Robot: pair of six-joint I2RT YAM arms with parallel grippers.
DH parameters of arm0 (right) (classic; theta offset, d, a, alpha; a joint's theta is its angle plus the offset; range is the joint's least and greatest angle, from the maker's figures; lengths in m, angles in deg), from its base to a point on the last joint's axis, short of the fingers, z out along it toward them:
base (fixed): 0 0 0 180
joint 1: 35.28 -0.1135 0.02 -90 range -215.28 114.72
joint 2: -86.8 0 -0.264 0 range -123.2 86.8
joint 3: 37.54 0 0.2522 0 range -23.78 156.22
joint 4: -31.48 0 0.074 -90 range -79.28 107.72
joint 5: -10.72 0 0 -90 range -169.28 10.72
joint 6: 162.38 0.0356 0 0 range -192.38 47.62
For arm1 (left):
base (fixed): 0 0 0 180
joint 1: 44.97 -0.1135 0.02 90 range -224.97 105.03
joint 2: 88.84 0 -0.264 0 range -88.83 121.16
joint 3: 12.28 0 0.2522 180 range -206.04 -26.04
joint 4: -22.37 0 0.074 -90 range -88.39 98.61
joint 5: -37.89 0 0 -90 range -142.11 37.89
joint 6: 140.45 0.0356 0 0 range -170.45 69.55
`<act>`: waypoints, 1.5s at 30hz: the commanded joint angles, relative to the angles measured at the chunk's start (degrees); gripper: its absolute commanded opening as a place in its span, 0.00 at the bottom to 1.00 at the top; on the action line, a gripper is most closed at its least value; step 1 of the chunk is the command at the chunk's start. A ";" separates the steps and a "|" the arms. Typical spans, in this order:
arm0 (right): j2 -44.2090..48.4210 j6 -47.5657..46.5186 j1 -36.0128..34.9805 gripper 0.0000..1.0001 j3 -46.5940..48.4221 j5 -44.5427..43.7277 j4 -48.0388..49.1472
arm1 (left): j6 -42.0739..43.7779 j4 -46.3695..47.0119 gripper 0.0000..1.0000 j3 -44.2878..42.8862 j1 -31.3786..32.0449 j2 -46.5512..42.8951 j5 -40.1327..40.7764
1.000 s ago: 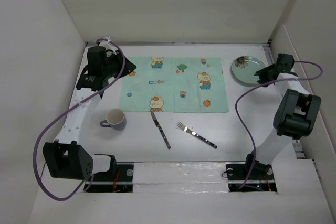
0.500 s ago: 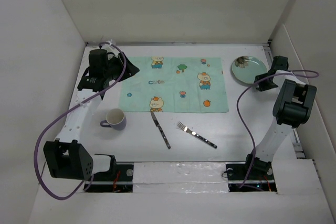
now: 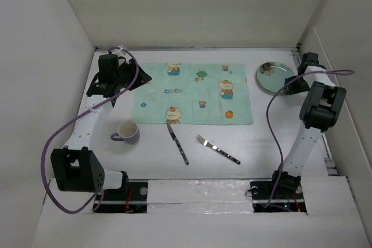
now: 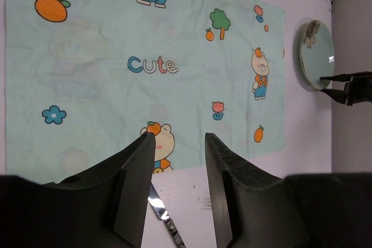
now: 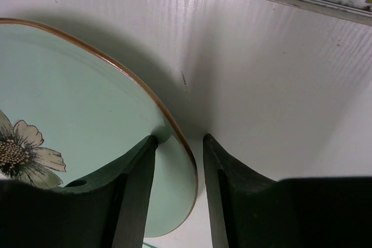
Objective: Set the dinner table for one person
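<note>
The white dinner table [image 3: 261, 143] fills the middle of the top view, with the green plate [image 3: 272, 77] at its upper right, just beside the cartoon placemat [image 3: 195, 94]. The right gripper [image 5: 178, 139] is narrowly parted astride the plate's brown rim, one finger over the plate and the other outside it. At upper left, the left gripper [image 4: 179, 137] hangs over the placemat's edge, narrowly parted and holding nothing.
</note>
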 commanded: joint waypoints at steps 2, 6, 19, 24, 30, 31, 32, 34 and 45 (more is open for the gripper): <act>-2.36 1.67 -0.70 0.46 5.05 -4.16 -7.93 | 1.80 1.45 0.36 -2.47 -0.65 -0.82 0.84; -4.99 1.93 -1.23 0.44 9.79 -4.86 -13.28 | 1.98 1.45 0.35 -2.73 -0.65 -0.29 1.45; 14.02 -4.45 -2.37 0.00 -13.63 -6.45 12.93 | 1.63 0.31 0.24 -7.04 -0.65 2.08 -1.00; 22.58 -10.45 -1.84 0.00 -24.45 0.13 25.10 | 0.84 -0.04 0.23 -6.87 -0.65 1.30 -2.33; 33.73 -12.05 -0.79 0.00 -33.96 7.43 33.89 | 1.01 -1.71 0.22 -5.81 -0.65 -1.52 -1.36; 35.42 -11.87 -0.18 0.00 -37.19 9.35 35.56 | 1.01 -2.15 0.22 -5.72 -0.13 -2.13 -1.01; 36.91 -11.08 -0.17 0.00 -38.97 11.29 38.79 | 1.10 -2.33 0.22 -5.46 -0.12 -2.48 -0.57; 41.31 -10.55 1.32 0.00 -42.56 13.93 41.98 | 1.27 -2.76 0.22 -5.02 0.50 -3.36 -0.31; 53.01 -8.79 1.96 0.00 -44.26 30.11 47.96 | 0.49 -3.21 0.22 -6.07 1.55 -3.63 -1.09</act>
